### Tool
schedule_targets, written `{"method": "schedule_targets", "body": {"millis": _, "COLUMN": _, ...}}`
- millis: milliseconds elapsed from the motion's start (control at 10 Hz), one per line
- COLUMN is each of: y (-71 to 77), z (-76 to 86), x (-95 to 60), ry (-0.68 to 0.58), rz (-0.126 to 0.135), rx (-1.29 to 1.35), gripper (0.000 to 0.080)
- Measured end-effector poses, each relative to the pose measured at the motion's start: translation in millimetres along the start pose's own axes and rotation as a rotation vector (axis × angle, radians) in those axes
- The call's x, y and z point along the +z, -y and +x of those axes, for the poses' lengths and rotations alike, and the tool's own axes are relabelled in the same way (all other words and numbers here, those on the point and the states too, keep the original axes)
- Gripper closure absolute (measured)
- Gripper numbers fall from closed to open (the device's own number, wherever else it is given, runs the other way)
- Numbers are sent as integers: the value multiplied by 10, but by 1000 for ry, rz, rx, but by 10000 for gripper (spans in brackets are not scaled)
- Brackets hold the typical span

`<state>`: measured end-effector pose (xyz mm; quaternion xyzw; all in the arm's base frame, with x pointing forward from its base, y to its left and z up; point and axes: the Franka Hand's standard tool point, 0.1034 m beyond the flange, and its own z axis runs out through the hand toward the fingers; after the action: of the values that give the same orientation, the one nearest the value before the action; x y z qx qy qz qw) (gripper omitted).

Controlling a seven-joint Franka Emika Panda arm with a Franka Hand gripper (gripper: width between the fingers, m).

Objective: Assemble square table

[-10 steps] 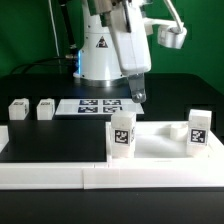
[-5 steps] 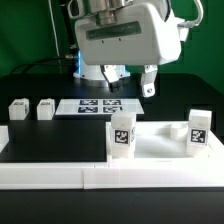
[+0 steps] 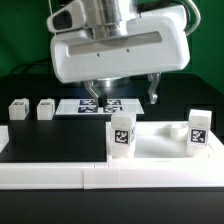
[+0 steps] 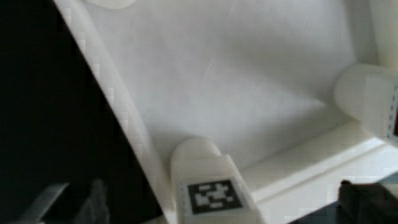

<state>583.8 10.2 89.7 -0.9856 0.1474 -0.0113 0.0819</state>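
The white square tabletop (image 3: 155, 143) lies flat at the exterior view's right, inside the rail. Two white tagged legs stand upright on it, one at its near left corner (image 3: 122, 135) and one at its right (image 3: 198, 130). Two more legs (image 3: 18, 110) (image 3: 45, 109) lie loose on the black table at the left. My gripper (image 3: 125, 92) hangs open and empty above the tabletop. In the wrist view the slab (image 4: 231, 80) fills the picture. The near leg (image 4: 210, 185) stands between my spread fingers (image 4: 63, 200), and the other leg (image 4: 365, 95) shows at the edge.
The marker board (image 3: 100, 105) lies flat behind the tabletop. A long low white border rail (image 3: 100, 178) runs along the front and up the left side (image 3: 4, 135). The robot's base stands at the back behind my gripper.
My gripper has turned its broad side to the camera, barely shifting, now looming large over the tabletop. It stays open and empty. The legs and slab have not moved.
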Motion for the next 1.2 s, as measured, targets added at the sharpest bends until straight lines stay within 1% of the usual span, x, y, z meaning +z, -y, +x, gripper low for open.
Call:
{"method": "schedule_targets", "body": {"millis": 300, "y": -42, "z": 14, "x": -12, "ry": -2, "rz": -4, "rx": -144, "gripper": 150}}
{"method": "schedule_targets", "body": {"millis": 400, "y": -43, "z": 14, "x": -12, "ry": -2, "rz": -4, "rx": -144, "gripper": 150}}
{"method": "schedule_targets", "body": {"millis": 500, "y": -76, "z": -3, "x": 19, "ry": 0, "rz": -8, "rx": -140, "gripper": 150}}
{"method": "schedule_targets", "body": {"millis": 600, "y": -160, "z": -44, "x": 111, "ry": 10, "rz": -27, "rx": -133, "gripper": 150}}
{"method": "schedule_targets", "body": {"millis": 700, "y": -208, "z": -55, "x": 186, "ry": 14, "rz": -49, "rx": -131, "gripper": 150}}
{"method": "schedule_targets", "body": {"millis": 1000, "y": -380, "z": -94, "x": 516, "ry": -10, "rz": -86, "rx": -131, "gripper": 150}}
{"method": "schedule_targets", "body": {"millis": 1100, "y": -376, "z": -108, "x": 642, "ry": -23, "rz": -96, "rx": -138, "gripper": 150}}
{"method": "schedule_targets", "body": {"millis": 1200, "y": -377, "z": -143, "x": 722, "ry": -15, "rz": -99, "rx": -140, "gripper": 150}}
